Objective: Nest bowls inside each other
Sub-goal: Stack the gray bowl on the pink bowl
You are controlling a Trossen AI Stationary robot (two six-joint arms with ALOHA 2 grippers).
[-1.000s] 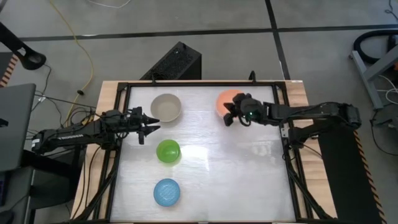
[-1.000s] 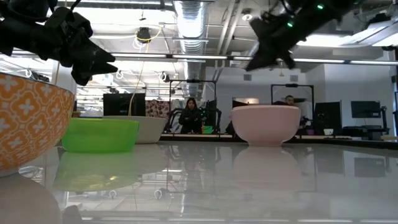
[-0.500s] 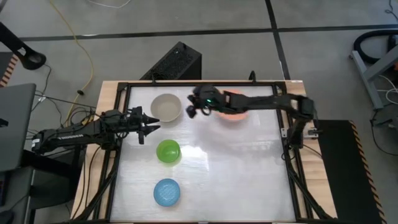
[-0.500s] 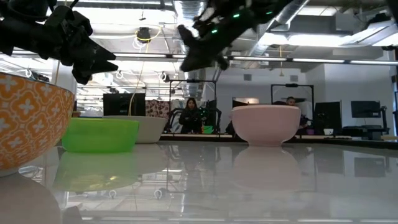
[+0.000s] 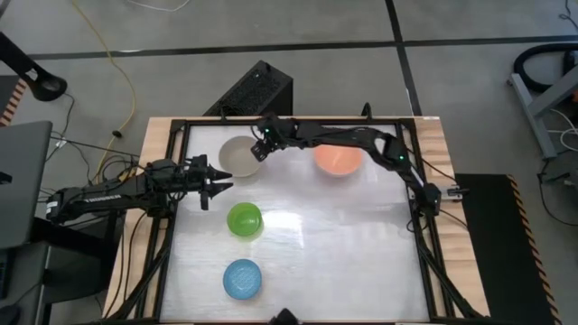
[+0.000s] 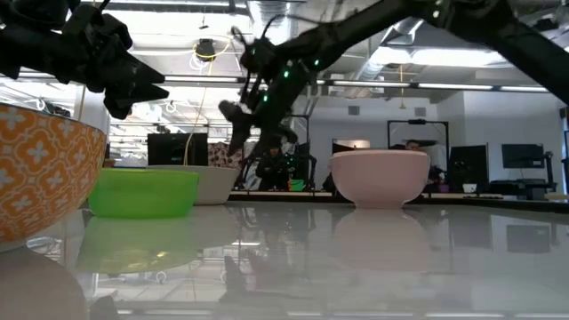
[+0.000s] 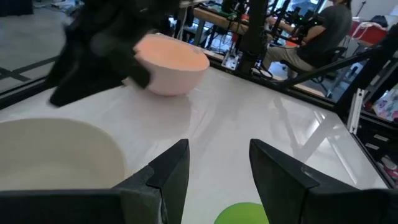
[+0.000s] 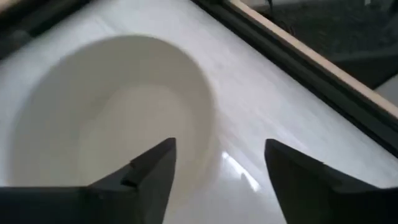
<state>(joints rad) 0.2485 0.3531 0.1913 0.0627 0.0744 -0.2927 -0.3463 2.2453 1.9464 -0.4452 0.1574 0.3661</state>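
At the far side of the white table (image 5: 343,253), the cream-white bowl (image 5: 240,156) sits upright and empty, with the right gripper (image 5: 259,150) hovering over its right rim, fingers spread wide and holding nothing; the right wrist view shows the rim between the two dark fingers (image 8: 149,171). Beside it to the right, apart, stands the salmon-pink bowl (image 5: 338,160), with the right arm stretched above it. Nearer the middle is the bright green bowl (image 5: 244,219), and nearer still the light blue bowl (image 5: 243,279), each alone on the glossy surface, none nested. The left gripper (image 5: 219,182) waits just left of the cream-white bowl, above the table, its fingers parted and empty. A black frame (image 5: 418,226) borders the tabletop. From table height, an orange bowl with a white pattern (image 6: 44,169) fills the left edge. Beyond the table, a workshop with ceiling ducts (image 6: 271,22), monitors (image 6: 522,157) and seated people (image 6: 413,145) shows; grey floor (image 5: 479,18) and a yellow cable (image 5: 113,54) lie around the rig.
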